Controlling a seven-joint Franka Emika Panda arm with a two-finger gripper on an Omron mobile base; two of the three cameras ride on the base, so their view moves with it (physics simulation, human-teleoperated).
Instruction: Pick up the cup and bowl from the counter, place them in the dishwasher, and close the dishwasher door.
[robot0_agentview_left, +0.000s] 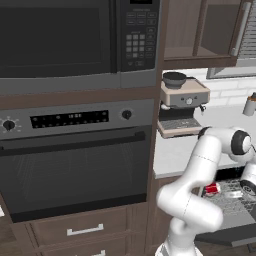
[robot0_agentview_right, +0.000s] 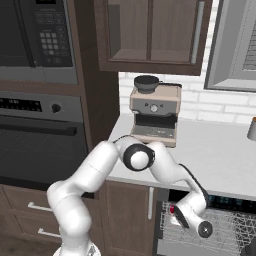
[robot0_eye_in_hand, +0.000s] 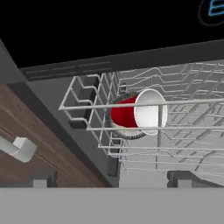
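A red cup with a white inside lies on its side in the grey wire rack of the dishwasher, near the rack's left corner. The base views show the same cup at the rack's near-left end. My gripper is open just outside the rack, a short way back from the cup, with nothing between its widely spread fingertips. The dishwasher door is folded down flat below the rack. The pale counter runs above the dishwasher.
A beige coffee machine stands on the counter by the tall cabinet. A small jar sits far right. The black oven and a microwave fill the left. A cabinet handle is left of the dishwasher.
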